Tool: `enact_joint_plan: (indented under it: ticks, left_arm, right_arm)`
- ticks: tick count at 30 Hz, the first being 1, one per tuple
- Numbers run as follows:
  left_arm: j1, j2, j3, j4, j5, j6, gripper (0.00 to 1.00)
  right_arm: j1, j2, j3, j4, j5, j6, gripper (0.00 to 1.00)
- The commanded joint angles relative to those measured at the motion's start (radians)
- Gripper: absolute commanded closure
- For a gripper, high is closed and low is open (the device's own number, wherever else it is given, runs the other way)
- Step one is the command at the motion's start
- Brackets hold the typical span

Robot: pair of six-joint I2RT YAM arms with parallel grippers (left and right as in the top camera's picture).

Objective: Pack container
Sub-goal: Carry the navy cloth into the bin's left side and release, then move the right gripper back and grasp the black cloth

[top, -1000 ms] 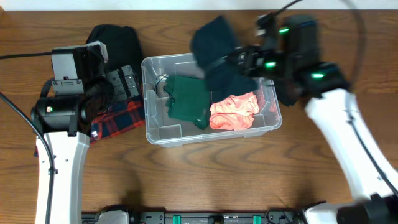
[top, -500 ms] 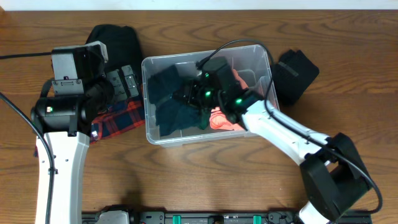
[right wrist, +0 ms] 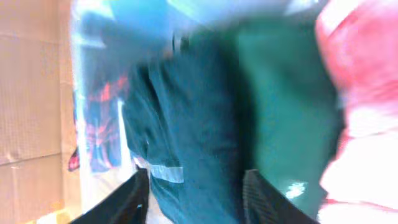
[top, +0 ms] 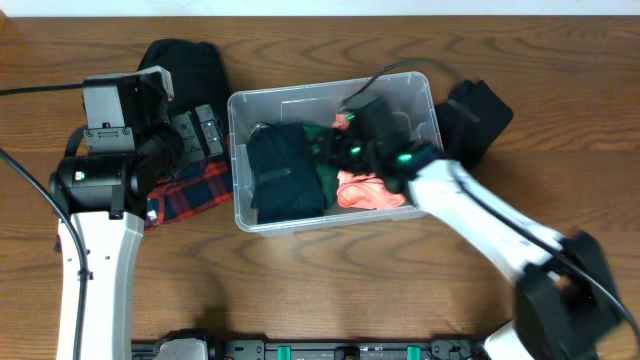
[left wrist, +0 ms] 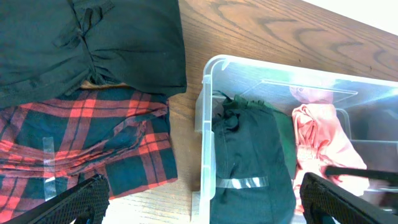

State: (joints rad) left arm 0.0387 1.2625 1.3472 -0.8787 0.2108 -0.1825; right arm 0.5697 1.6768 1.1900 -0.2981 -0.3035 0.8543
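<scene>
The clear container (top: 233, 150) stands mid-table. In it lie a dark blue folded garment (top: 285, 185) at the left, a green garment (top: 328, 172) in the middle and an orange-pink garment (top: 372, 192) at the right. My right gripper (top: 343, 150) hovers over the container's middle with its fingers apart; the blurred right wrist view shows the open fingers (right wrist: 199, 199) just above the dark blue garment (right wrist: 193, 137). My left gripper (left wrist: 205, 202) is wide open and empty above the garments left of the container.
A red plaid garment (top: 195, 190) and a black garment (top: 185, 65) lie left of the container, under my left arm. Another black garment (top: 480, 118) lies against the container's right side. Both left-side garments also show in the left wrist view: plaid (left wrist: 93, 143), black (left wrist: 87, 37).
My right arm carried the dark blue garment down from above the container's back edge into its left part and let it go. The left arm has not moved.
</scene>
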Motion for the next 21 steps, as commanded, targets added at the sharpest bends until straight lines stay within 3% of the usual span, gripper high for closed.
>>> enact_joint_plan:
  ticks: [1, 5, 8, 15, 21]
  left_arm:
    - [0.004, 0.005, 0.018, 0.000, 0.006, 0.010, 0.02]
    - [0.004, 0.005, 0.018, 0.000, 0.006, 0.010, 0.02]
    - [0.004, 0.005, 0.018, 0.000, 0.006, 0.010, 0.02]
    - [0.004, 0.005, 0.018, 0.000, 0.006, 0.010, 0.02]
    - [0.004, 0.005, 0.018, 0.000, 0.006, 0.010, 0.02]
  right_arm:
    - [-0.108, -0.176, 0.006, -0.039, 0.068, -0.146, 0.50]
    - [-0.293, -0.300, 0.006, -0.140, 0.064, -0.232, 0.42]
    - [-0.483, -0.337, 0.006, -0.230, 0.037, -0.319, 0.29]
    - [-0.882, -0.219, 0.005, -0.364, -0.021, -0.497, 0.04]
    - [-1.003, 0.022, 0.005, -0.290, -0.137, -0.531, 0.10]
